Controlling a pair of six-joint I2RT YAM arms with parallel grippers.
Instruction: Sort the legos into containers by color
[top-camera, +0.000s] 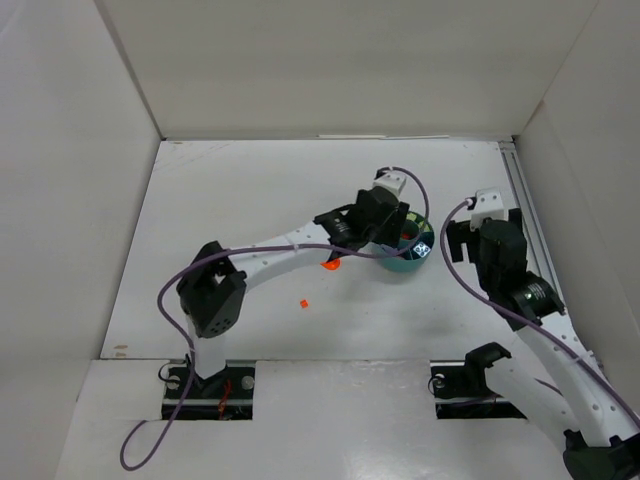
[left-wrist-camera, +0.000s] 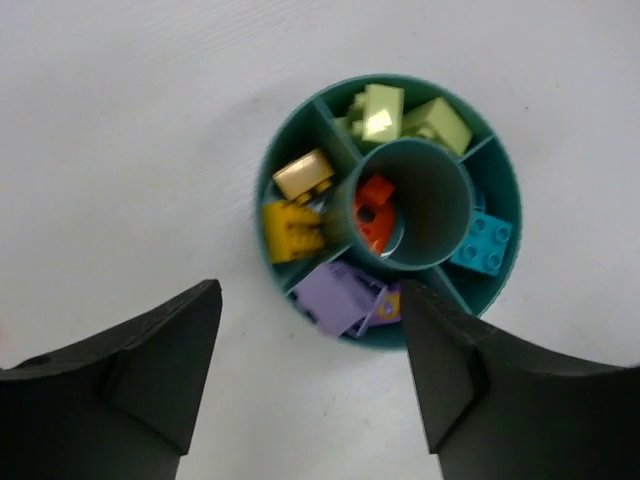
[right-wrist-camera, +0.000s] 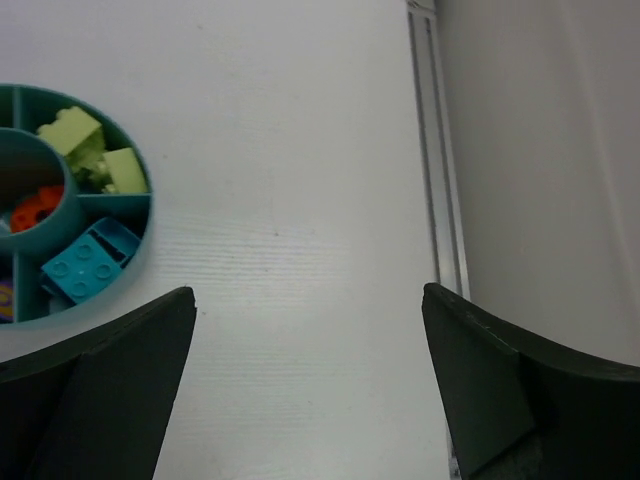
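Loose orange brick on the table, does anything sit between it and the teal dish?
Nothing visible lies between the orange brick and the teal dish; a second orange piece sits off that line.

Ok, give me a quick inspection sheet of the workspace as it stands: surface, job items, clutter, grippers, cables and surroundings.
Surface: white table, flat, no spills seen.
Job's things: teal dish holds yellow-green bricks, yellow-orange bricks, purple bricks and a blue-teal brick, each in its own compartment, plus a red-orange piece in the central tube. Unsorted on the table: orange bit, orange piece.
Clutter: nothing seen.
Grippers: left gripper open, empty, above the dish; right gripper open, empty, over bare table beside it.
Cables: purple cables along both arms, no snag seen.
Surroundings: white walls; rail along the right edge.
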